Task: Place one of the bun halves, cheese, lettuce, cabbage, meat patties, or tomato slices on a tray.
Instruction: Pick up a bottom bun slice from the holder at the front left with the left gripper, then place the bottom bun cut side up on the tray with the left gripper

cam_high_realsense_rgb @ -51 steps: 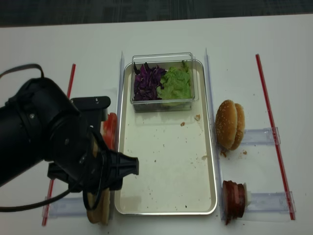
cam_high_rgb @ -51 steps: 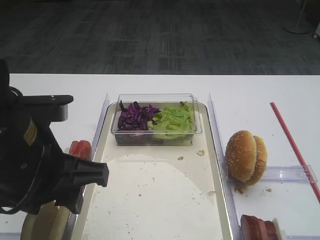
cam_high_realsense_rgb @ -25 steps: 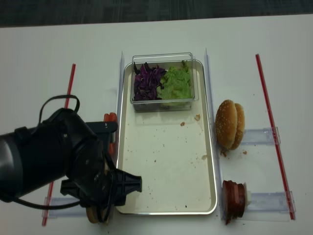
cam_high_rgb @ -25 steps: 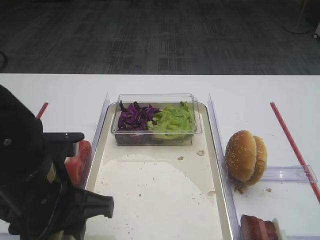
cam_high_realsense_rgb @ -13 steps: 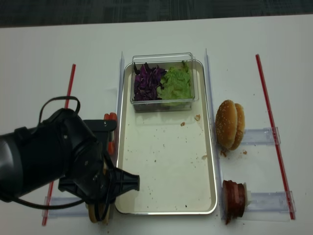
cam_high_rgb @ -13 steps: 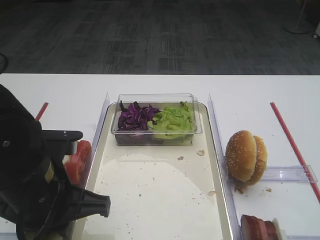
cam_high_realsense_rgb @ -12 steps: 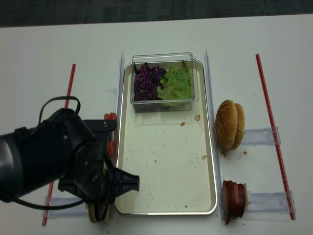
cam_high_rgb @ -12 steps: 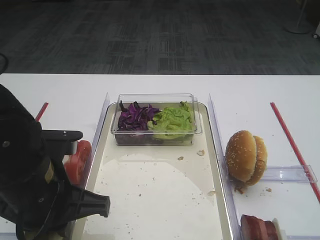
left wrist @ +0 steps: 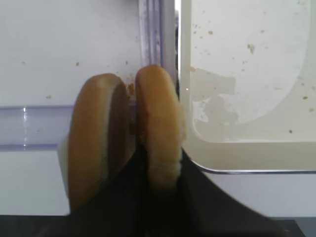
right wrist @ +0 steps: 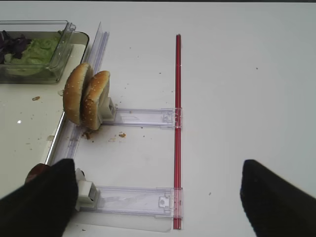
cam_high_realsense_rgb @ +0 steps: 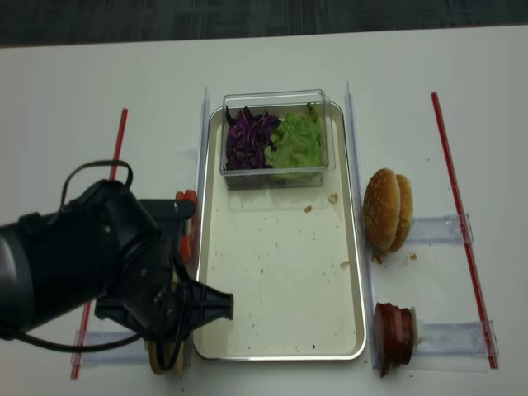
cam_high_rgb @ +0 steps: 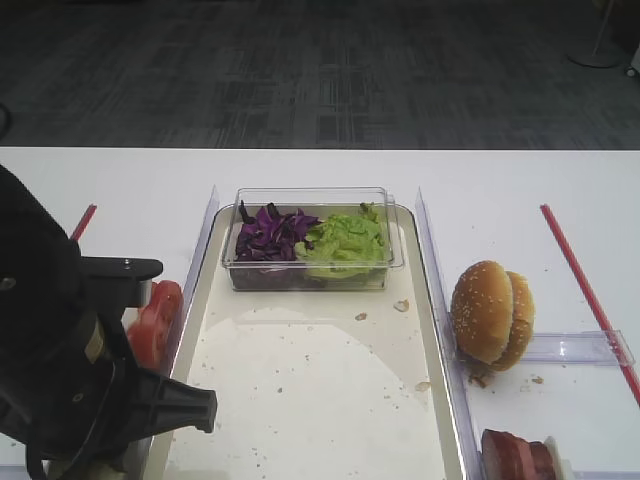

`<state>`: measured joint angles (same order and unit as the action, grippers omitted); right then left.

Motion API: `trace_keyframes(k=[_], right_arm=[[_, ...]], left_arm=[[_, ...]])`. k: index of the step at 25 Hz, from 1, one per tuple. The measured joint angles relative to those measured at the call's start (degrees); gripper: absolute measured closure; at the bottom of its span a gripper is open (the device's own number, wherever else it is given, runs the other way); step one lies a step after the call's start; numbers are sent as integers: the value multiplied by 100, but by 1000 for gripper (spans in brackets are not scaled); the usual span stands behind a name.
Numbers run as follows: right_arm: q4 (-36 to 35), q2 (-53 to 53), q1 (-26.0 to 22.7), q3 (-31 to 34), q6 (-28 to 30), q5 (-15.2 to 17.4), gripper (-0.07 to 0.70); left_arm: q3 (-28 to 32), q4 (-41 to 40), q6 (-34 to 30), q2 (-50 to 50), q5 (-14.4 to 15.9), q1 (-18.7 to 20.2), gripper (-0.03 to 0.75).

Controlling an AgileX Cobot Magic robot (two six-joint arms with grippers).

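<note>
Two pale bun halves stand on edge by the tray's near left corner. My left gripper (left wrist: 160, 185) is shut on the right bun half (left wrist: 158, 123); the other bun half (left wrist: 94, 138) stands beside it. In the overhead views the left arm (cam_high_realsense_rgb: 91, 272) hides them almost wholly. The steel tray (cam_high_realsense_rgb: 280, 280) holds crumbs and a clear tub with cabbage (cam_high_realsense_rgb: 247, 139) and lettuce (cam_high_realsense_rgb: 297, 140). Tomato slices (cam_high_rgb: 155, 320) lie left of the tray, meat patties (cam_high_realsense_rgb: 394, 334) at its near right. Cheese is out of view. My right gripper (right wrist: 158, 207) is open above the table.
A sesame-seeded bun (cam_high_realsense_rgb: 388, 210) stands on edge in a clear plastic holder (right wrist: 143, 117) right of the tray. Red strips (cam_high_realsense_rgb: 458, 223) lie along both outer sides of the table. A second clear holder (right wrist: 133, 200) lies under the right gripper.
The left gripper came down over the bun halves at the tray's near left corner and closed on the right one. The right side has not changed.
</note>
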<state>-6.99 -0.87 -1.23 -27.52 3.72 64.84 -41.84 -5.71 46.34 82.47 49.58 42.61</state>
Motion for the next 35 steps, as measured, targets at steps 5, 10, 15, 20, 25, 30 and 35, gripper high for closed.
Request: trace_keyframes(k=[5, 10, 15, 20, 25, 30, 35], right_arm=[[0, 0, 0, 0, 0, 0, -46], [0, 0, 0, 0, 0, 0, -46], [0, 0, 0, 0, 0, 0, -46], [0, 0, 0, 0, 10, 0, -46], [0, 0, 0, 0, 10, 0, -46], [0, 0, 0, 0, 10, 0, -46], [0, 0, 0, 0, 10, 0, -46]], left_arm=[[-273, -56, 0, -209, 449, 0, 649], [-572, -66, -11, -623, 837, 0, 650], [-758, -118, -42, -936, 1138, 0, 650], [-770, -106, -42, -949, 1043, 0, 650], [-770, 18, -130, -938, 629, 0, 651], [-870, 18, -235, -604, 580, 0, 651], [-1158, 64, -512, -267, 603, -154, 652]])
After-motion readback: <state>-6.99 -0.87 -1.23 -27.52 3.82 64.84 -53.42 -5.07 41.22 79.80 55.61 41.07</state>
